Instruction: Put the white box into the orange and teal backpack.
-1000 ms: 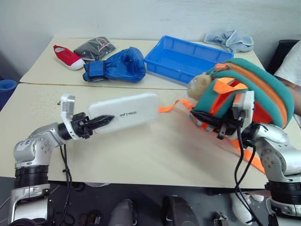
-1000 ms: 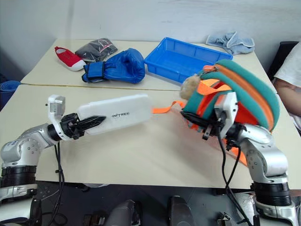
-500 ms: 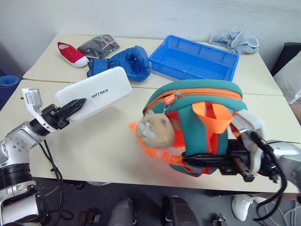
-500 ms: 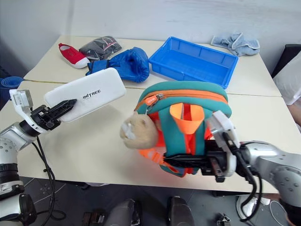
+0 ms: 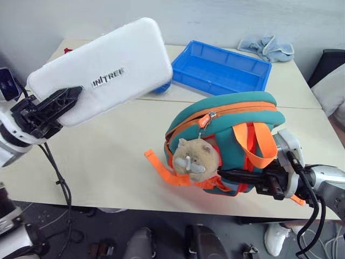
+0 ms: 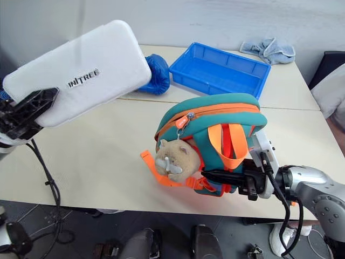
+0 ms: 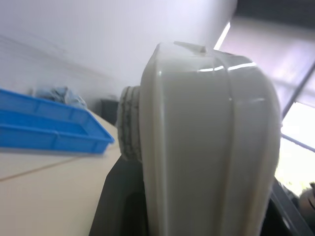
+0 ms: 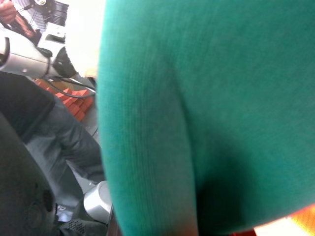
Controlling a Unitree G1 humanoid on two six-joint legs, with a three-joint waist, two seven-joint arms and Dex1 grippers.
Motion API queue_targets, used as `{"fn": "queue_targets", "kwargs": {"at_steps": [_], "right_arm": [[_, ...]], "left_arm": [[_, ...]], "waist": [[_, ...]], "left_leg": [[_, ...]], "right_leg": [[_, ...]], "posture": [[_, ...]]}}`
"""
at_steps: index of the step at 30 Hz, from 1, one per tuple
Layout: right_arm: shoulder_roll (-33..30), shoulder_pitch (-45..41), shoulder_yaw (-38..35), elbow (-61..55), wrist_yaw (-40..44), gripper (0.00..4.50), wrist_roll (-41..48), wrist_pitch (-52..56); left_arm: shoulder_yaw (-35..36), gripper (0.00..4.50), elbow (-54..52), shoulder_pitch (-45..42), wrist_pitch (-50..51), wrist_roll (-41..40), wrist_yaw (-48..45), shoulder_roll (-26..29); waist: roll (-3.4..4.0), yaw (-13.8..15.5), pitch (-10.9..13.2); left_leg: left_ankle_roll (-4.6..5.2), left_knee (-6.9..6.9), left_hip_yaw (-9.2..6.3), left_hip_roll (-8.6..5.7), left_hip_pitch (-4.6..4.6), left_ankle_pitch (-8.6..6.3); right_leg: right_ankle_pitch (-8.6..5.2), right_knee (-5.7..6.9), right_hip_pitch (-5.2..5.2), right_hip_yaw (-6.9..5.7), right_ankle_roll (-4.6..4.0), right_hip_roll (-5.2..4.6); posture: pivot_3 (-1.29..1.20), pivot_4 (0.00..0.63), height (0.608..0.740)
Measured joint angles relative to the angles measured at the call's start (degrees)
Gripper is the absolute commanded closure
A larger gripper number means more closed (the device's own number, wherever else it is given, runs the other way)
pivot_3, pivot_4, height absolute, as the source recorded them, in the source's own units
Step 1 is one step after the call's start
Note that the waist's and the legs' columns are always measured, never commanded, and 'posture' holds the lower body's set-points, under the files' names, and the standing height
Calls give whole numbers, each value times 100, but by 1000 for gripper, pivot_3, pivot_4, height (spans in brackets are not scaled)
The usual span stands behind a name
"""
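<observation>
The white box (image 5: 102,70), lettered on its top, hangs tilted high above the table's left side. My left gripper (image 5: 60,102) is shut on its near end. The box's rounded edge looms close in the left wrist view (image 7: 206,147). The orange and teal backpack (image 5: 226,124) hangs upright over the table's front right. An orange zip line runs across its teal top, and the tan hamster charm (image 5: 195,156) dangles in front. My right gripper (image 5: 233,176) reaches in level from the right and is shut on the backpack's lower part, by the orange straps. Teal fabric (image 8: 221,98) covers the right wrist view.
A blue tray (image 5: 221,67) stands at the back of the table (image 5: 108,156), with a pale blue cloth (image 5: 267,47) behind it. A blue boxing glove (image 6: 153,73) peeks out from behind the box. White fabric (image 5: 333,86) and a dark chair show at the right edge.
My left gripper has lifted the white box up and nearer to me. The backpack has swung from the right to the front middle, turned upright, and my right arm has drawn back.
</observation>
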Motion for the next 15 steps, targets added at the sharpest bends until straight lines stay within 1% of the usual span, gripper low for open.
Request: {"fn": "queue_targets", "kwargs": {"at_steps": [1, 2, 3, 5, 7, 9, 12, 14, 15], "right_arm": [[23, -7, 43, 11, 3, 4450, -21, -18], [43, -11, 71, 29, 9, 4450, -100, -27], [59, -11, 79, 47, 12, 4450, -134, -30], [80, -21, 125, 108, 51, 4450, -248, -69], [79, -14, 171, 179, 124, 4450, -364, -144], [79, 29, 206, 279, 187, 4450, -468, -162], [79, 69, 210, 293, 237, 4450, -549, -224], [79, 102, 207, 295, 256, 4450, -579, -254], [80, 133, 199, 300, 258, 4450, -589, -258]], "left_arm": [[-165, 3247, -153, 198, -126, 183, -252, 175], [-483, 3247, -296, 416, -313, 553, -567, 375], [-657, 3247, -310, 462, -444, 750, -731, 412], [-1026, 3247, -274, 441, -1047, 1291, -1153, 414], [-1321, 3247, -179, 334, -1489, 1642, -1456, 409], [-1652, 3247, -40, 143, -1913, 1999, -1708, 296], [-2104, 3247, 139, -100, -2574, 2581, -1832, 51], [-2506, 3247, 305, -335, -3110, 3181, -1779, -61], [-2724, 3247, 417, -534, -3486, 3550, -1742, -228]], "waist": [[0, -1, 0], [4, 0, 2], [8, 10, 5], [9, 35, 5], [9, 43, 5], [10, 66, 5], [10, 115, 5], [10, 137, 5], [10, 163, 5]], "left_leg": [[-4, -4, -1, 1, 1, 2], [-8, -8, 0, 0, 3, 4], [-10, -8, 0, 0, 2, 5], [-15, -9, -1, 2, 2, 4], [-18, -11, -1, 2, 2, 0], [-11, -11, -1, 2, 0, 0], [-6, -10, -1, 3, -1, -1], [-4, -9, 0, 2, -2, -1], [-1, -6, -1, 0, -1, 1]], "right_leg": [[-1, -2, -1, -1, -2, 1], [-2, -2, -2, -1, -4, 2], [-3, -2, -3, -1, -6, 2], [-5, -2, -3, -4, -11, 3], [-5, -5, -2, -3, -12, 2], [-5, -7, -4, -2, -12, 1], [-5, -9, -4, -2, -12, 0], [-5, -8, -4, -2, -11, 0], [-4, -7, -2, -4, -10, 0]], "posture": [[0, 150, 740], [0, 150, 740], [0, 150, 740], [0, 150, 740], [0, 150, 740], [0, 150, 740], [0, 150, 740], [0, 150, 740], [0, 150, 740]]}}
